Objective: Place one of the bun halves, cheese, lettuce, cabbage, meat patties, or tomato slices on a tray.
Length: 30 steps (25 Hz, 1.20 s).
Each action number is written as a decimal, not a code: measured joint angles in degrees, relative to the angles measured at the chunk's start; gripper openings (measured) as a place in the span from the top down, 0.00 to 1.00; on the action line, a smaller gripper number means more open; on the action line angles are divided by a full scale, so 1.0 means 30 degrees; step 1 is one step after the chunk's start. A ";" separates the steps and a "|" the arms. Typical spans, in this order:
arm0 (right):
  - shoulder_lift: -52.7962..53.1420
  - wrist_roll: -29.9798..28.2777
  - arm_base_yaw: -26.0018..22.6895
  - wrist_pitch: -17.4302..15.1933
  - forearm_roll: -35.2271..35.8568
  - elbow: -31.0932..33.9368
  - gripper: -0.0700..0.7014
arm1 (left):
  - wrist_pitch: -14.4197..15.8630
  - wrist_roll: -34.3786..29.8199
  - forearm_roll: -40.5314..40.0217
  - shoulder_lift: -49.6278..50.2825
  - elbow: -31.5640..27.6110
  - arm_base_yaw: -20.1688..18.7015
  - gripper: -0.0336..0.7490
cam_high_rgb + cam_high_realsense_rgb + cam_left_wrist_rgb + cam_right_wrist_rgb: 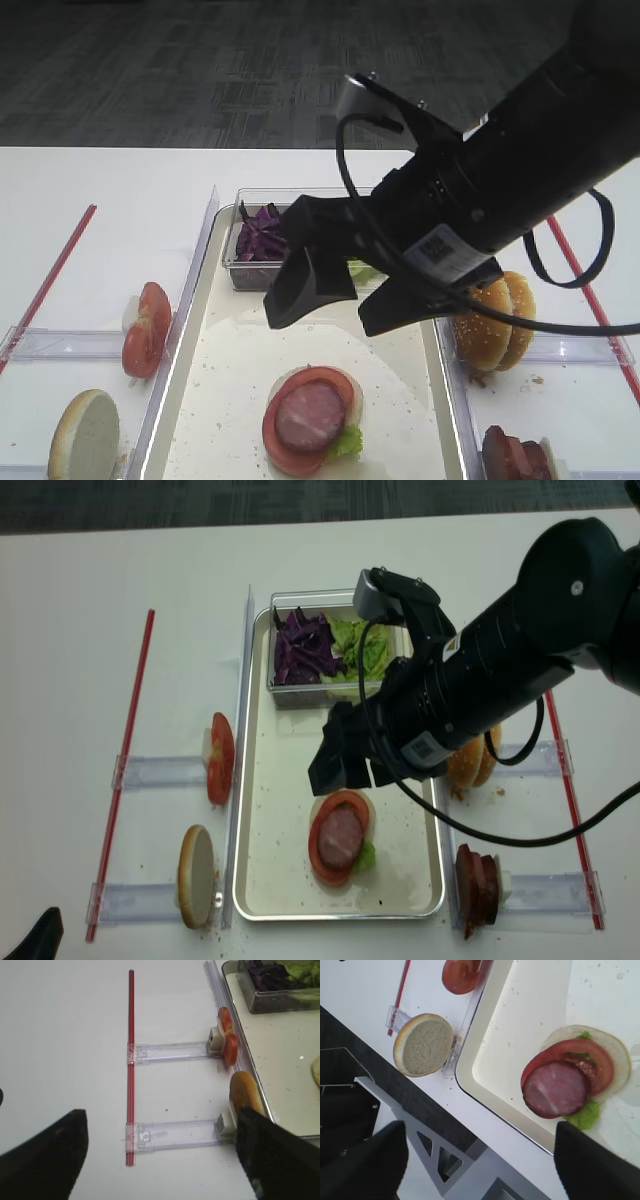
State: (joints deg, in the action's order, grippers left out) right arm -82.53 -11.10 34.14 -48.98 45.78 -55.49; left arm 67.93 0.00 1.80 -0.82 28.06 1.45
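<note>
On the cream tray [285, 820] lies a stack: a bun half [615, 1045], a tomato slice [592, 1062], a meat patty [555, 1089] and lettuce [587, 1116]. My right gripper [360, 765] hovers open and empty above the tray, just behind the stack [312, 415]. At the table's left, my left gripper [160, 1160] stands open and empty over a clear holder. Cabbage [300, 645] and more lettuce [360, 645] fill a clear box at the tray's far end. No cheese is in view.
Left of the tray stand tomato slices [220, 758] and a cut bun half [195, 875] on clear holders. On the right are sesame bun halves [475, 760] and meat patties [478, 880]. Red rods [125, 770] border both sides.
</note>
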 joint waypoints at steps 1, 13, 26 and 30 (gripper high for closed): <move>0.0000 0.0000 0.0000 0.0000 -0.0212 0.0000 0.12 | 0.0000 0.0000 0.0000 0.0000 0.0000 0.0000 0.25; 0.0000 0.0791 0.0000 0.2049 -0.5913 0.0000 0.12 | 0.0000 0.0000 0.0000 0.0000 0.0000 0.0000 0.25; 0.0000 0.0832 0.0000 0.2589 -1.1049 0.0000 0.12 | 0.0000 0.0000 0.0000 0.0000 0.0000 0.0000 0.25; 0.0000 0.0832 0.0000 0.2622 -1.1342 0.0000 0.12 | 0.0000 0.0000 0.0000 0.0000 0.0000 0.0000 0.25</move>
State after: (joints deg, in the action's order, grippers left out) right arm -82.53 -8.61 34.14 -41.12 11.75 -55.49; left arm 67.93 0.00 1.80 -0.82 28.06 1.45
